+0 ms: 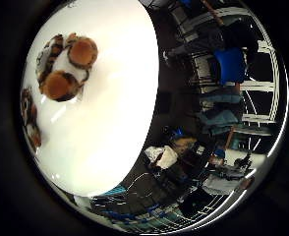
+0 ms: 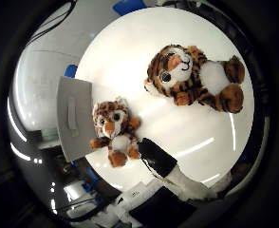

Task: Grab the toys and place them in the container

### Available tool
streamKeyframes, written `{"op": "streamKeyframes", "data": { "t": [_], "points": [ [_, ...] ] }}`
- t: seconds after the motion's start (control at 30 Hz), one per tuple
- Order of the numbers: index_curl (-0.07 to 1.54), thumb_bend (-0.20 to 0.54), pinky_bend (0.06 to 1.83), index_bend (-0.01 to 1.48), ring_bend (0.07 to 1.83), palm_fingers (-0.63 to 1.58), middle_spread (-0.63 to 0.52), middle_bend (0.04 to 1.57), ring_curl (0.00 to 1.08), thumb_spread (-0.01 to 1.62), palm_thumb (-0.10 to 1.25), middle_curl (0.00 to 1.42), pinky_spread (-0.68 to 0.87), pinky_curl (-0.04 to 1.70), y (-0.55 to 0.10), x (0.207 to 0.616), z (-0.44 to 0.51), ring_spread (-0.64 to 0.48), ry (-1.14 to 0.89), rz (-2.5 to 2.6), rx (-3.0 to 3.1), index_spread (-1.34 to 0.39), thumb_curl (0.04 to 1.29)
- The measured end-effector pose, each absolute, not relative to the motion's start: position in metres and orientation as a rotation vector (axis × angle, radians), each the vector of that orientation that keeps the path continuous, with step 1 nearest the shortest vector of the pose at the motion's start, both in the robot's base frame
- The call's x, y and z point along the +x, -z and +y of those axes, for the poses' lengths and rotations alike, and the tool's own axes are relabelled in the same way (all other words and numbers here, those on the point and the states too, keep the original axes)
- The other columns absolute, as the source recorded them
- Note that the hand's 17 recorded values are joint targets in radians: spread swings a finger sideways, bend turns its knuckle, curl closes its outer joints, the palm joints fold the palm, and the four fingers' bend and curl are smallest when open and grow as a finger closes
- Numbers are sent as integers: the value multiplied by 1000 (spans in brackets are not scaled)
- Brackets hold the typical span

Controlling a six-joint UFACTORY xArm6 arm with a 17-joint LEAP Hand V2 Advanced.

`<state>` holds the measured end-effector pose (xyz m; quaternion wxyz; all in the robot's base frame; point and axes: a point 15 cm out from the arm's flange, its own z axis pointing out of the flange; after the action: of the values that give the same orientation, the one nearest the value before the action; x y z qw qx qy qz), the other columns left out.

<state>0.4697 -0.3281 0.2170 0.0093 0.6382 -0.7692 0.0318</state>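
Observation:
In the right thumb side palm view, a large striped tiger plush [image 2: 192, 76] lies on a round white table [image 2: 177, 128]. A small tiger plush [image 2: 116, 128] lies beside it, next to a grey container [image 2: 75, 116] at the table's edge. One black and white finger of my right hand [image 2: 168, 166] reaches out straight over the table near the small tiger, its tip right beside that toy. The hand is well above the table. The right little finger side palm view shows the same white table with tiger plush at its far side [image 1: 66, 67].
Beyond the table's edge, the right little finger side palm view shows chairs and a metal frame [image 1: 228, 79] and room clutter [image 1: 184, 157]. A blue object [image 2: 71, 71] lies under the grey container.

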Motion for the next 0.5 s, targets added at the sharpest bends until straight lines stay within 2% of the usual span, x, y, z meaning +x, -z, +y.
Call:
{"op": "streamKeyframes", "data": {
  "t": [0.33, 0.5],
  "points": [
    [253, -21, 482, 151, 297, 84, 74, 205, 261, 1094, 547, 336, 418, 294, -178, 474, -320, 203, -7, -2396, 1971, -359, 294],
    [254, -20, 459, 148, 331, 167, 32, 234, 263, 1089, 569, 341, 427, 285, -172, 475, -319, 199, 2, -2387, 1965, -360, 300]
  ]
}}
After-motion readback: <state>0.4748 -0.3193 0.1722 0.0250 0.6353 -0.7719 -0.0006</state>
